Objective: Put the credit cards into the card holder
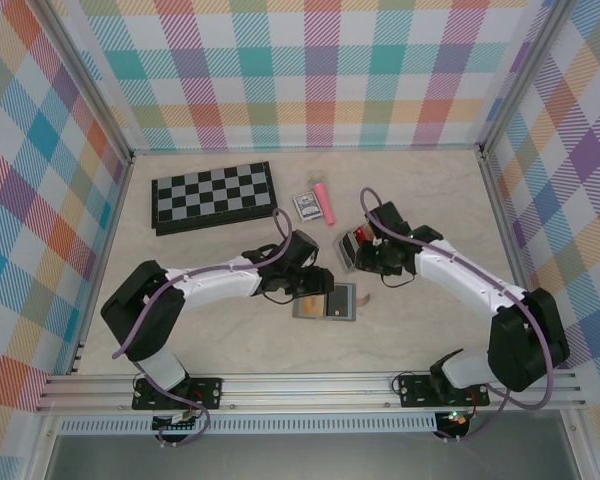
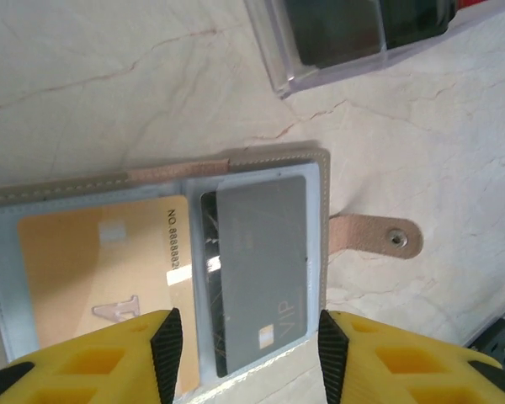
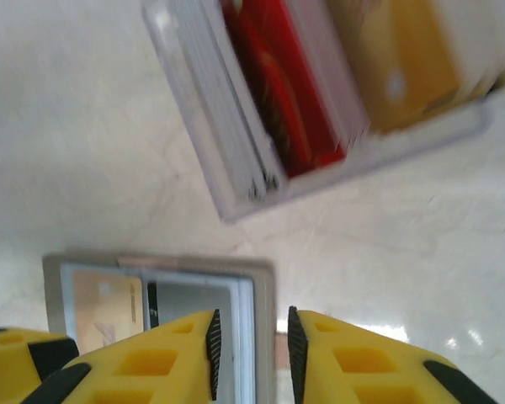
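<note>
The card holder [image 2: 273, 164] lies open and flat on the table, its strap [image 2: 374, 236] pointing right. A tan-yellow credit card [image 2: 93, 261] sits in its left pocket and a grey VIP credit card [image 2: 261, 261] in its right pocket. My left gripper [image 2: 249, 353] is open just above, its jaws straddling the grey card without touching it. My right gripper [image 3: 252, 353] hangs a little open just behind the holder, gripping nothing. Red [image 3: 278, 84] and tan [image 3: 404, 59] credit cards stand in a clear slotted rack [image 3: 227, 189] beyond. From above, my left gripper is over the holder [image 1: 338, 305] and my right over the rack.
The clear rack [image 1: 350, 250] stands just behind the holder, close to the right wrist. A folded chessboard [image 1: 213, 195] lies at the back left. A small patterned card box [image 1: 306, 206] and a pink object [image 1: 323, 202] lie at the back centre. Checked walls enclose the table.
</note>
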Available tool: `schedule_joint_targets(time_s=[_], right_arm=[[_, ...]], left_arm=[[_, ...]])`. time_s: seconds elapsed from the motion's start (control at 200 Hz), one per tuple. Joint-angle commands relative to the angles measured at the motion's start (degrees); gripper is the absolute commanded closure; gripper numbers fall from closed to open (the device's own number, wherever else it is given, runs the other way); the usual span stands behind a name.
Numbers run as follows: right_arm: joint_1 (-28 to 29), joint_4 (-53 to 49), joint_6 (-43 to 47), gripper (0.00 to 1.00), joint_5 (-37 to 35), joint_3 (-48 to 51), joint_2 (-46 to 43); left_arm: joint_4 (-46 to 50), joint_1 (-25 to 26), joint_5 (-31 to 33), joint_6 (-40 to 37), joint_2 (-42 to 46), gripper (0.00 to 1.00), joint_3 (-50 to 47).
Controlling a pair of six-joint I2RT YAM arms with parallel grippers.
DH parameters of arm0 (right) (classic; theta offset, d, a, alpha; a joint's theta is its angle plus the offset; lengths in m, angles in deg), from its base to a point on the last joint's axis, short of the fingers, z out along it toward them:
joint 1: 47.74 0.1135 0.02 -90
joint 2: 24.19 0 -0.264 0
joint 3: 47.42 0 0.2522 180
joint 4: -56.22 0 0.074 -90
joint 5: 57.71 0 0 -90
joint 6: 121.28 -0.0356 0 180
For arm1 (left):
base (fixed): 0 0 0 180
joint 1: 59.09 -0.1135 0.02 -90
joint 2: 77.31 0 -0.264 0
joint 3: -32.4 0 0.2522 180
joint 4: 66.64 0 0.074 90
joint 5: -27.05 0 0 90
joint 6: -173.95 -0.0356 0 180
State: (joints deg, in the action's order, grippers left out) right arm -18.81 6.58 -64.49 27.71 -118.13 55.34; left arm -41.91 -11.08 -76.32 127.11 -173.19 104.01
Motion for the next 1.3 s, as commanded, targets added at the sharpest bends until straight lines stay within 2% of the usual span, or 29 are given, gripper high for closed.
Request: schedule_joint_targets(time_s=[0.0, 0.225, 0.41, 0.595, 0.845, 1.065, 1.16, 1.295], right_arm=[[-3.2, -2.9, 6.0, 0.68, -2.5, -3.9, 1.7], [-5.9, -6.1, 12.1, 0.65, -4.0, -13.5, 9.8], [-6.0, -6.5, 14.0, 0.65, -0.9, -17.1, 13.3], [-6.0, -7.3, 14.6, 0.66, -0.3, -18.1, 15.2], [-6.0, -6.7, 15.2, 0.65, 1.4, -17.7, 16.4], [-5.7, -7.1, 17.9, 0.66, 1.4, -18.3, 18.6], [-5.0, -7.4, 19.4, 0.65, 0.3, -19.0, 19.5], [-3.2, -7.7, 21.2, 0.65, -1.6, -20.1, 20.5]], left_arm=[[1.2, -2.7, 0.5, 1.4, -3.6, 0.50, 5.1], [1.3, -6.9, -2.1, 4.7, -14.5, 0.48, 17.8], [4.4, -7.4, -2.6, 5.1, -20.6, 0.48, 26.2], [4.1, -7.4, -3.5, 6.8, -23.5, 0.52, 27.7], [2.3, -7.4, -5.3, 7.7, -26.4, 0.51, 28.0], [4.4, -7.6, -3.2, 5.3, -25.4, 0.69, 25.6], [8.8, -7.6, -1.7, 2.6, -24.5, 0.75, 25.2], [10.0, -7.8, -0.7, 0.1, -23.3, 0.77, 24.3]])
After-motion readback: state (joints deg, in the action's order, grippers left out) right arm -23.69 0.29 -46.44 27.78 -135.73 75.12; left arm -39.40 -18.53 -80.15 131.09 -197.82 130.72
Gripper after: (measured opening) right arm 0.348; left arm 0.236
